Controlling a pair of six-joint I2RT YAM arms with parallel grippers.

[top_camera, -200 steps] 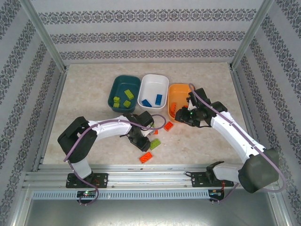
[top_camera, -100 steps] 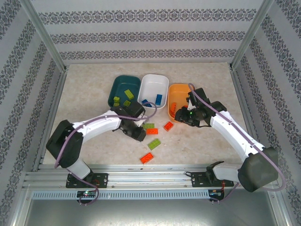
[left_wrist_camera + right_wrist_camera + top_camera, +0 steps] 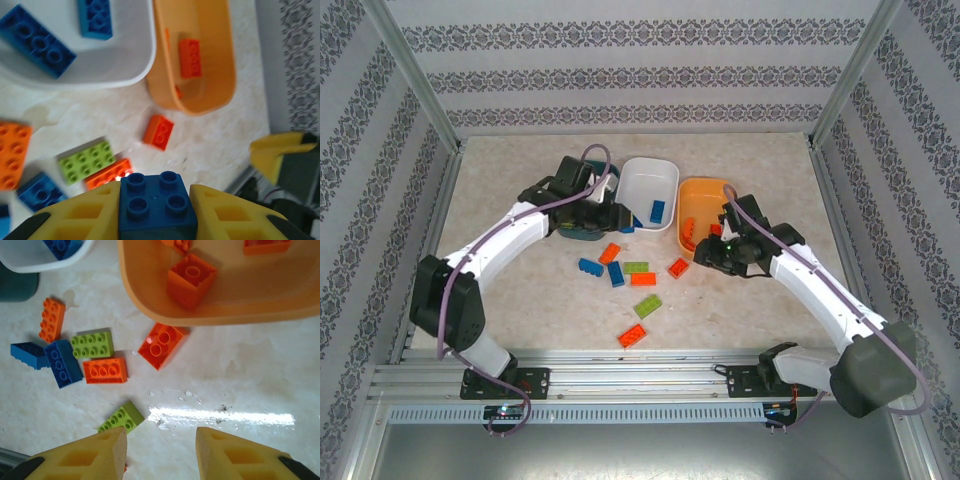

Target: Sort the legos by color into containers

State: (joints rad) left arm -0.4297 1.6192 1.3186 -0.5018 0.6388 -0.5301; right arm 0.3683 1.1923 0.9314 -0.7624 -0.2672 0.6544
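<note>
Left gripper (image 3: 608, 214) moved near white plastic tub (image 3: 645, 185), holding a dark-blue studded brick (image 3: 154, 202). We see right gripper (image 3: 161, 440) parted, empty.

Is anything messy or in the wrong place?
Nothing that I can see looks broken or wrongly sorted: blue bricks sit in the white tub, orange ones in the orange tub. Several loose bricks lie scattered on the table.
</note>
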